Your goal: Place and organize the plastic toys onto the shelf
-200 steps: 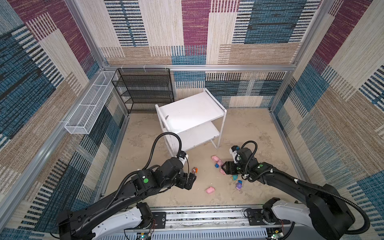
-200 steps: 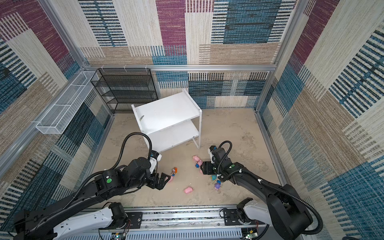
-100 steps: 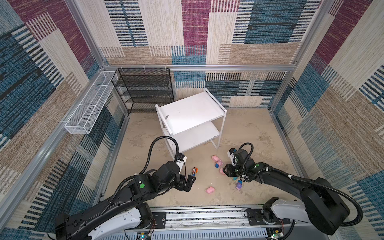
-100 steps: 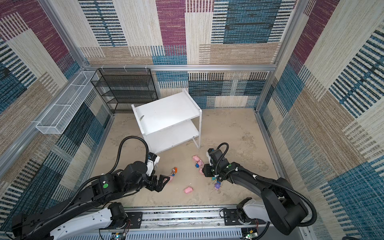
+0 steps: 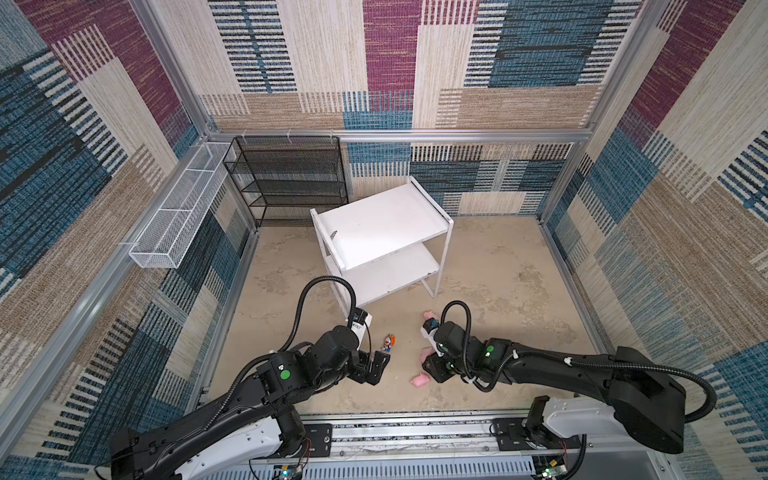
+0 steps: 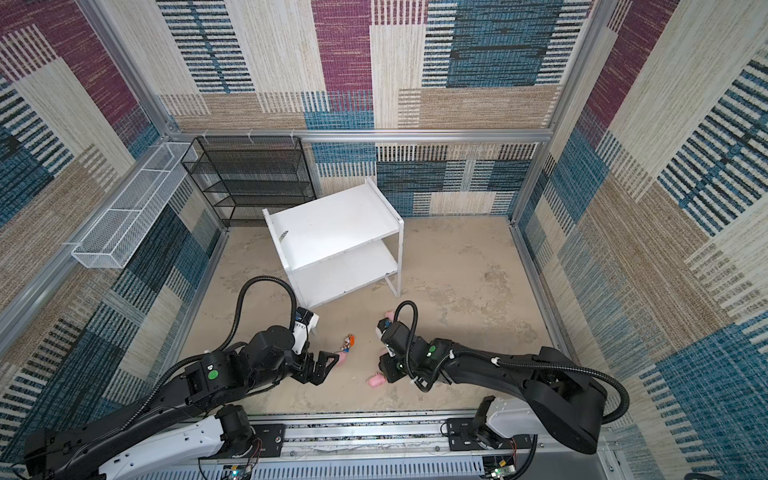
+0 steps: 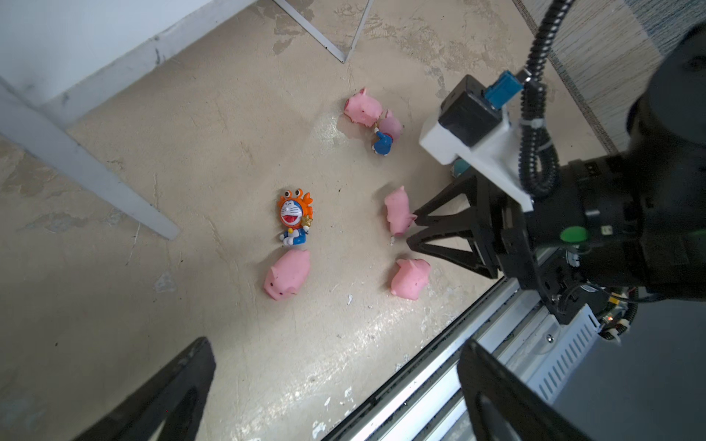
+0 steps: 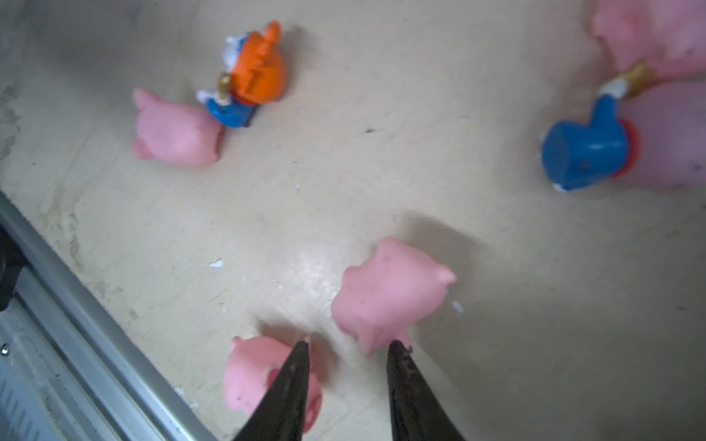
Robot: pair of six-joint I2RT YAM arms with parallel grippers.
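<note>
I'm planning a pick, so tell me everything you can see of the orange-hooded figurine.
The orange-hooded figurine is a small, glossy plastic cartoon figure. It has an orange crab hood with two stalk eyes and claws, a white face with an open red mouth, a blue body and a gold star at one hand. It lies on its back, face up, on the beige floor in front of the white shelf. Its feet appear to touch a pink pig. Nothing grips it.

Both top views look down from high; both close wrist views share the orange-hooded figurine (image 7: 293, 215).
</note>
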